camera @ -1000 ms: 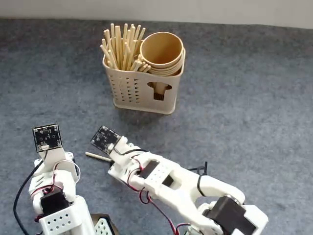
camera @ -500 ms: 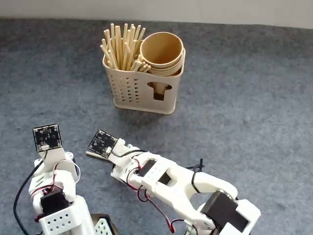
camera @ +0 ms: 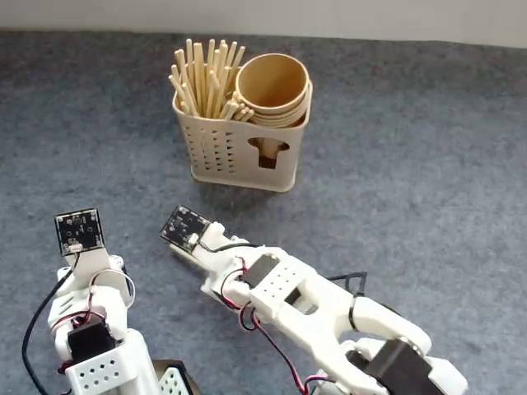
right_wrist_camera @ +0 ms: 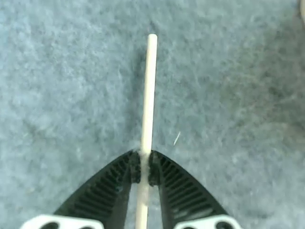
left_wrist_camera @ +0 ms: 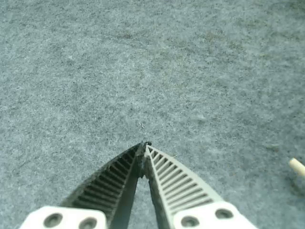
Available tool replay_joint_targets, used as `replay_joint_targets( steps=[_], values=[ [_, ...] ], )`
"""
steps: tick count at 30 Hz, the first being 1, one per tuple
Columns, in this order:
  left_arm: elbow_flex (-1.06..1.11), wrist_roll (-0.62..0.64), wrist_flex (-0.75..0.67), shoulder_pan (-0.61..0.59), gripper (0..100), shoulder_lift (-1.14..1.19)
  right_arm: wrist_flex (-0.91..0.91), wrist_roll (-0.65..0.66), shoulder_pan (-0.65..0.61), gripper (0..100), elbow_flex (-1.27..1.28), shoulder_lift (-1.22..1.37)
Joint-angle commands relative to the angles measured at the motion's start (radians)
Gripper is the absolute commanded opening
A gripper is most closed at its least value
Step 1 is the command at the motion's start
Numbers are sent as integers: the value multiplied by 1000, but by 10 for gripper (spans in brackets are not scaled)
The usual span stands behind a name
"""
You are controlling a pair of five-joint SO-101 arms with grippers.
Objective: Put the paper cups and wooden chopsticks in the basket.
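Desk, covered in grey carpet-like fabric. Basket: cream plastic, perforated walls, two compartments, standing upright toward the far side of the desk, well apart from both arms. Wooden chopsticks: a bundle standing on end in the basket compartment on the left arm's side, tips fanned above the rim. Paper cups: tan, nested into one stack, mouth up, in the other compartment, touching the bundle. Loose chopstick: one pale round stick, clamped partway along by the right jaws, one part of it pointing straight ahead of them over the fabric, the other running back between and behind them; I cannot tell whether it rests on the covering or hangs just above it. Right arm: white, stretched low across the near desk, its wrist board between the basket and the left arm. Left arm: at the near corner; left jaws together, tips touching, over bare fabric. Stick tip: pale, near the left jaws.
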Motion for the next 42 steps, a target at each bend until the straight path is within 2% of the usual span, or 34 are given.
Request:
replay_joint_targets(
  steps=[1, 6, 10, 18, 28, 33, 42],
  values=[
    [21, -5, 2, -10, 21, -1, 50, 9, 13, 7, -39, -59],
    [21, -5, 2, -10, 21, -1, 50, 78, 2, 8, -39, 30],
    [21, -5, 2, -10, 21, -1, 54, 83, 1, 8, -104, 140],
    [21, -5, 2, -10, 21, -1, 348, 84, -1, 5, -341, 312],
    [21, -5, 2, -10, 21, -1, 492, 80, 4, 5, -433, 314],
    [21, -5, 2, -10, 21, -1, 526, 78, 28, 5, -460, 240],
    [21, -5, 2, -10, 21, -1, 526, 78, 102, 5, -456, -102]
  ],
)
